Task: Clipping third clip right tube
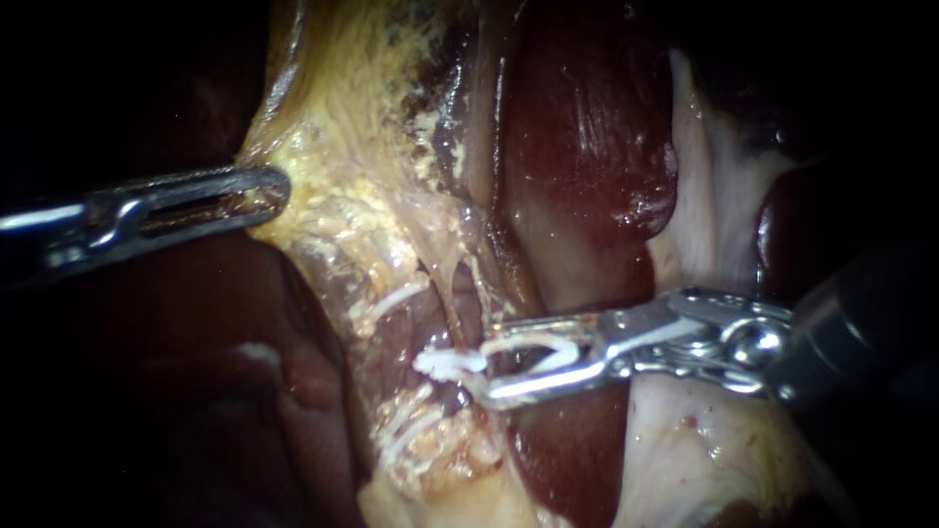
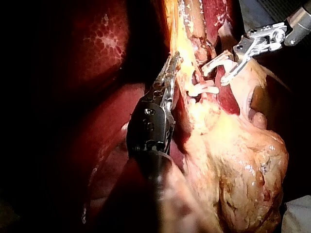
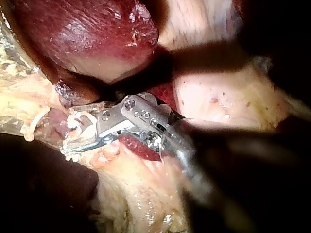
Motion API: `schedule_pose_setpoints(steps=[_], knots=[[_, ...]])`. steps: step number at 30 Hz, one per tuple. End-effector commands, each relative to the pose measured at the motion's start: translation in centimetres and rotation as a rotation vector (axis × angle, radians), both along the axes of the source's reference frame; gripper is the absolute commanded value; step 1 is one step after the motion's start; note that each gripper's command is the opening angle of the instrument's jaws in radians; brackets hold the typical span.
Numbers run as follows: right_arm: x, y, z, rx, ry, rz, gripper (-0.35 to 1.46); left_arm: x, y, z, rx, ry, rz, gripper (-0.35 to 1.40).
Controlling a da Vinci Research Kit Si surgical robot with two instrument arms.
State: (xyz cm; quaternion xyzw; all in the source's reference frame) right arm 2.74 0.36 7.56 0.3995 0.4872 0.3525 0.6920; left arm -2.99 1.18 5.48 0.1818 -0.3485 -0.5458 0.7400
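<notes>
Well, my right instrument (image 1: 487, 370) is pinching an open white clip (image 1: 536, 341), its mouth at the tube (image 1: 458, 315), while my left instrument (image 1: 277, 188) pinches fatty tissue (image 1: 328, 200). If I close it off-centre, it may catch only part of the tube.

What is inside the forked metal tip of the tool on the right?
A white clip, held between the jaws of the right instrument. Dark tissue shows through the gap. The space between the clip's arms is visible.

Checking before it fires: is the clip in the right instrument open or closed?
Open: the white clip held in the right instrument shows two separate arms with a dark gap between them.
</notes>
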Motion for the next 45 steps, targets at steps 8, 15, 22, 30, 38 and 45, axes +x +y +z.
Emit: schedule_pose_setpoints(steps=[8,15,22,30,38,45], knots=[[-0.01,0.1,0.17,-0.01,-0.022,0.03,0.52,0.0,-0.01,-0.01,-0.002,0.0,-0.002,-0.35],[0.14,0.05,0.27,-0.012,-0.018,0.023,0.53,0.0,-0.01,-0.02,-0.002,0.0,-0.003,-0.35],[0.38,-0.01,0.38,-0.003,0.015,-0.007,0.53,-0.01,-0.01,-0.02,-0.002,0.0,-0.003,-0.35],[0.46,0.0,0.42,0.071,0.042,0.012,0.49,-0.01,-0.02,-0.02,-0.003,0.0,-0.003,-0.35],[0.46,0.09,0.44,0.161,0.022,0.055,0.42,-0.01,-0.02,-0.02,-0.003,0.0,-0.003,-0.35],[0.43,0.09,0.43,0.184,0.017,0.058,0.39,-0.01,-0.02,-0.03,-0.003,0.0,-0.003,-0.35]])
